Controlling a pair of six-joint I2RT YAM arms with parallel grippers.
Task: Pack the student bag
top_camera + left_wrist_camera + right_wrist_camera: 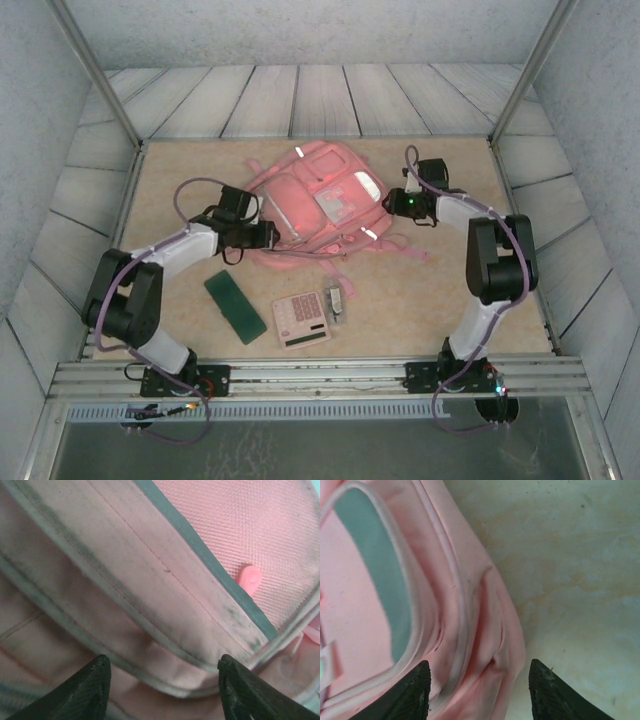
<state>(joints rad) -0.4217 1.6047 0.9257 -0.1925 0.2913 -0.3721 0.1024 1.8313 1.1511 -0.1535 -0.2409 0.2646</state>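
Left gripper (163,660): dark fingers parted, nothing pinched, pink piped seam just beneath. Right gripper (480,664): likewise released, poised over the right edge of the student bag (320,205), bare table beside it. Bag lies flat, front up, mid-table; left gripper at its left edge. Judged soft and limp, probably light since it lies so flat; the fabric should bunch and sag rather than slip. Best holds: piped rim folds or a strap. Near side of bag: green case (235,307), calculator (301,320), small grey item (335,300). Table (470,300) beige, mottled, matt. Pale plank walls beyond the bag.
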